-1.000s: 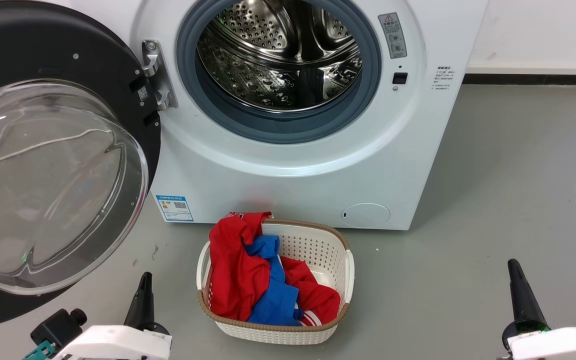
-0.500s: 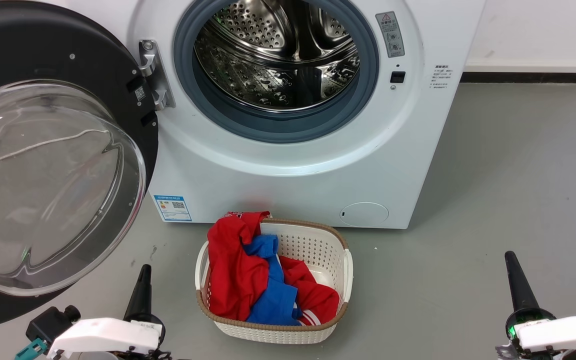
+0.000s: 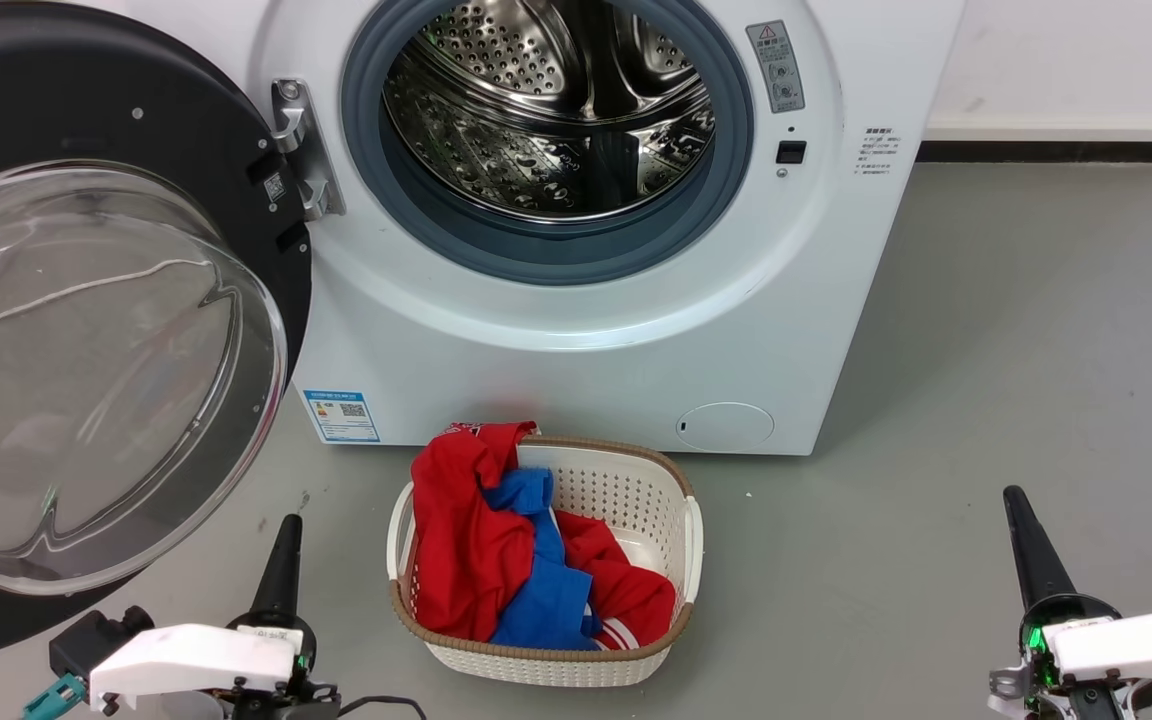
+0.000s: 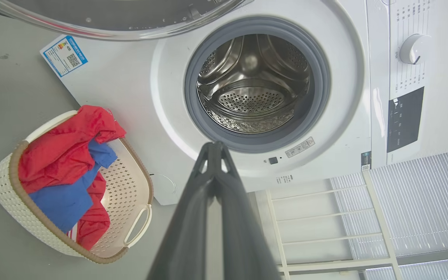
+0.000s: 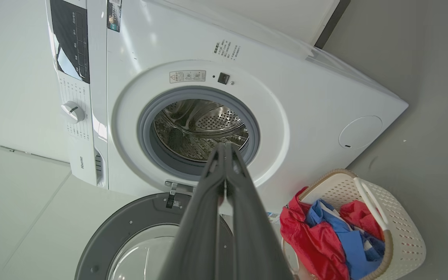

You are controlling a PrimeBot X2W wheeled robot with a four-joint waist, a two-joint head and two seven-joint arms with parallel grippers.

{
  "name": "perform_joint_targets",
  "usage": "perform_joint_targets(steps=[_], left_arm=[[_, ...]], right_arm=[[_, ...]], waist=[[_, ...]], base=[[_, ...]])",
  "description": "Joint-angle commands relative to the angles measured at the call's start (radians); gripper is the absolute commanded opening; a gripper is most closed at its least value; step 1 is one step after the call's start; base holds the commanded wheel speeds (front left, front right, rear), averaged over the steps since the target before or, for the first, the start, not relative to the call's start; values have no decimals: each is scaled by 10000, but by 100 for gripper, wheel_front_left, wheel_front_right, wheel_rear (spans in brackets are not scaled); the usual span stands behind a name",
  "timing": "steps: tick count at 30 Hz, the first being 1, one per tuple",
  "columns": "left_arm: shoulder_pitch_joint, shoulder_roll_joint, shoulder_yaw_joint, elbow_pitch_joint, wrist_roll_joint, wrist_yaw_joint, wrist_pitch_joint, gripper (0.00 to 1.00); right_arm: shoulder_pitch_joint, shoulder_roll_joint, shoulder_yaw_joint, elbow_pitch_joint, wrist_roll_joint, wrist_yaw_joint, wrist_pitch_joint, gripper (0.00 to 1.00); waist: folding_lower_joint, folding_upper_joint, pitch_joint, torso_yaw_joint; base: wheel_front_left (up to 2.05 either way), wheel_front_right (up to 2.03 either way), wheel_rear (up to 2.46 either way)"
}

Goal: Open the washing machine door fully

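The washing machine door (image 3: 86, 330), a glossy black disc with a bulging clear glass bowl, stands swung wide to the left on its hinge (image 3: 298, 150). It also shows in the right wrist view as door (image 5: 138, 241) below the drum opening. The steel drum (image 3: 546, 100) lies exposed inside the grey gasket. My left gripper (image 3: 281, 535) sits low at the lower left, shut and empty, just below the door's glass. In its own wrist view the left gripper (image 4: 213, 144) has its tips pressed together. My right gripper (image 3: 1016, 500) is shut at the lower right, well clear of the machine.
A white laundry basket (image 3: 671, 520) with red and blue clothes stands on the grey floor in front of the machine, between my grippers. A white rack (image 4: 325, 217) shows in the left wrist view beside the machine. The wall runs behind at the right.
The whole head view has shifted slightly left and up, so the camera moved. Both arms have moved only a little. The door stays wide open.
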Motion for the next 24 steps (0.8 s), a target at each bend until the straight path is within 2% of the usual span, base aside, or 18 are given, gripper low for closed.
perform_joint_targets(steps=[1, 24], left_arm=[[-243, 18, 51, -26, -246, -84, 63, 0], [-525, 18, 228, 120, -2295, -236, 553, 0]], right_arm=[[-239, -63, -19, -7, 250, 0, 61, 0], [-688, -22, -101, 368, 2135, 0, 592, 0]], waist=[[0, 0, 2, -4], [0, 0, 34, -86]], base=[[0, 0, 0], [0, 0, 0]])
